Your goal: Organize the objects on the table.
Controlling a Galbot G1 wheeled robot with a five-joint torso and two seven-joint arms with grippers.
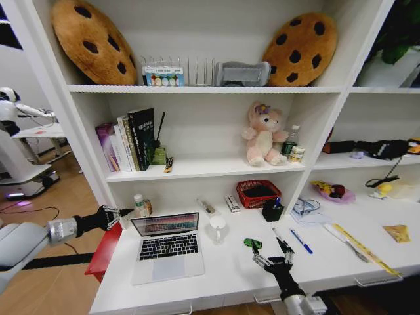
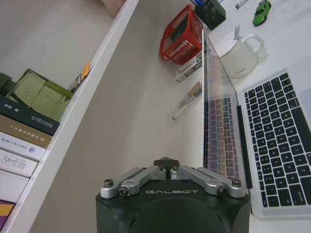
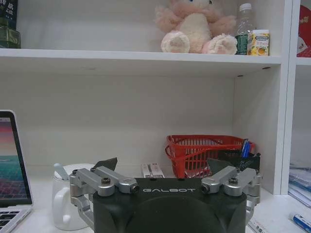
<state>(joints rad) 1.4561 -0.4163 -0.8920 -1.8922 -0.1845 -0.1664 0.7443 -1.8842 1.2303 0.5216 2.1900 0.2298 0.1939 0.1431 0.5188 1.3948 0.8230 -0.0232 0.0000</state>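
Laptop (image 1: 167,248) lies open, car (image 1: 253,244) and pens (image 1: 301,241) loose on worktop (image 1: 223,279); left hand (image 1: 122,212) clenched, right hand (image 1: 267,261) released.

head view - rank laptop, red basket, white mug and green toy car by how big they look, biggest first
1. laptop, clearly the largest.
2. red basket.
3. white mug, though it sits nearer the camera than the basket, so their true gap is unsure.
4. green toy car, the smallest.
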